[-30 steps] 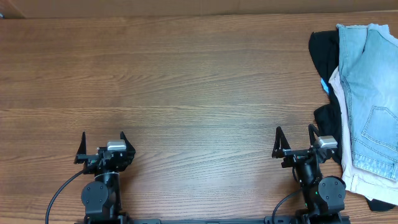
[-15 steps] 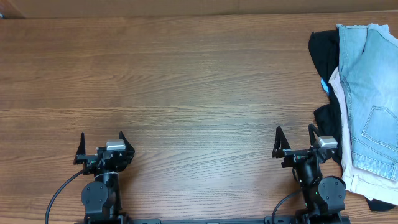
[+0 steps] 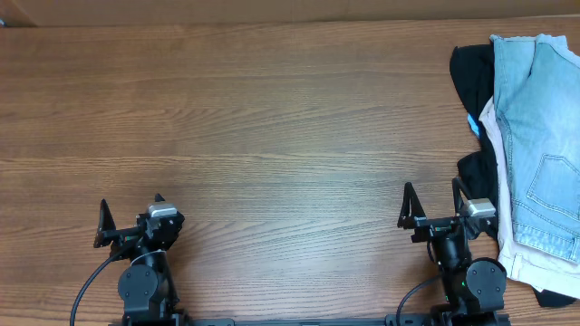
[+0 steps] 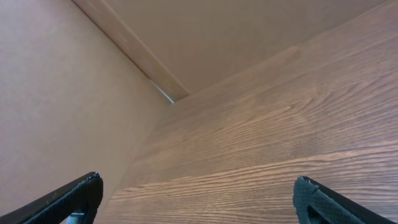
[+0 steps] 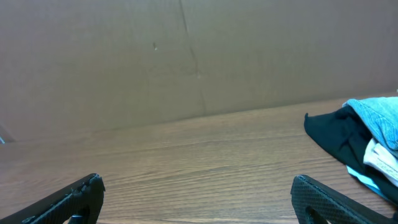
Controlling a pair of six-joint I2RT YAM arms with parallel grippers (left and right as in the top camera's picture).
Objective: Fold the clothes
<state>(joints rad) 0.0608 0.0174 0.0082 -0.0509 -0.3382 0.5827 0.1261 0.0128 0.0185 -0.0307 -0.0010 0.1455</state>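
1. Nearest you, at the table's front edge, the left gripper is held well above bare wood, turned slightly leftward, with its two black fingers spread wide and nothing between them; its wrist camera shows the same gap filled only by wood grain
2. Level with it on the right side, the right gripper points straight away from the base, its fingers also spread wide and holding nothing; its wrist view looks across open tabletop
3. The brown wood-grain table runs away from both grippers
4. Just right of the right gripper you see the near end of a clothing pile: a cream-beige garment pokes out at the bottom, with a black garment showing along the pile's left side
5. The pair of light-blue faded denim shorts lies on top of that pile at the table's right edge, stretched from beside the right gripper to the far edge, a stitched pocket facing up; neither gripper touches it
6. From the right wrist the shorts appear far right, above the black garment
7. Farthest, a plain tan wall closes the table's back edge
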